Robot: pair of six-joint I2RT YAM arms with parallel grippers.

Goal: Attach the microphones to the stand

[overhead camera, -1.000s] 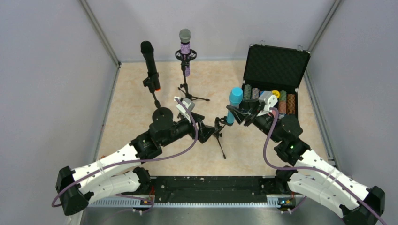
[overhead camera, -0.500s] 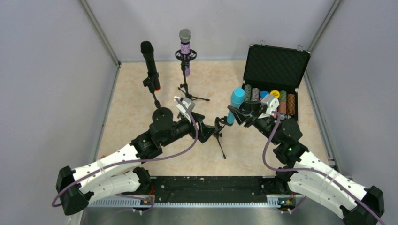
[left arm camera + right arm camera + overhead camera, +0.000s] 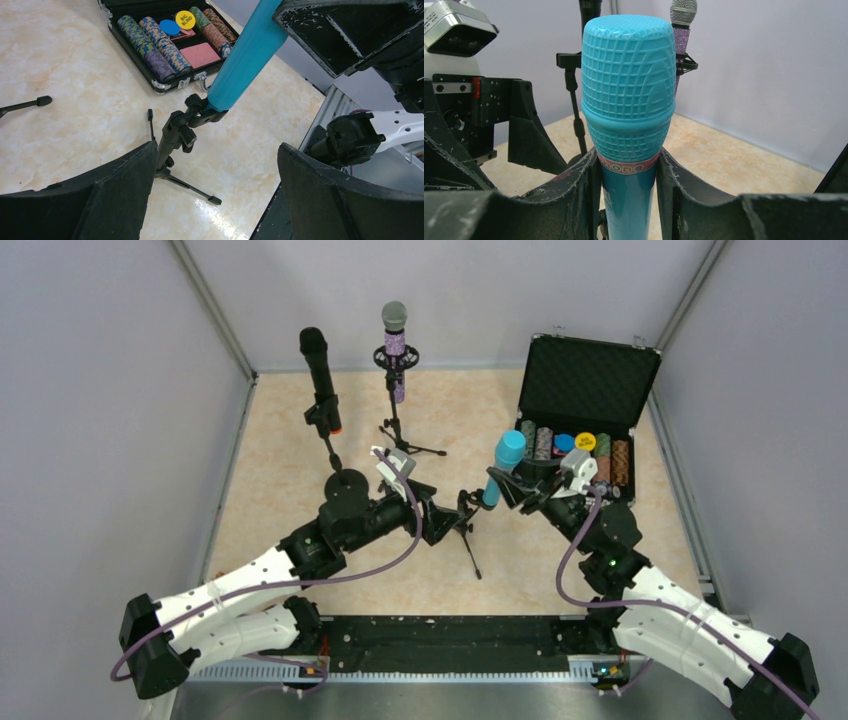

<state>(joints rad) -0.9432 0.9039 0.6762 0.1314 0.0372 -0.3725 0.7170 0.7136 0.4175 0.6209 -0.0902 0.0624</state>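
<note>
The cyan microphone [image 3: 503,462] stands tilted, its lower end in the clip of a small black tripod stand [image 3: 465,522] mid-table. My right gripper [image 3: 512,486] is shut on its body just under the head, as the right wrist view [image 3: 628,160] shows. My left gripper [image 3: 445,520] is open, its jaws wide apart around the stand's pole [image 3: 172,137], which sits beside the left finger. The black microphone [image 3: 318,365] and the purple glitter microphone [image 3: 396,345] sit upright in their own stands at the back.
An open black case [image 3: 590,375] with poker chips [image 3: 575,445] lies at the back right, just behind my right gripper. Grey walls enclose the table on three sides. The tripod's legs [image 3: 192,187] spread over the table top.
My right gripper has shifted slightly right and toward me with the cyan microphone, whose head has moved a little to the right. The left arm has not moved.
</note>
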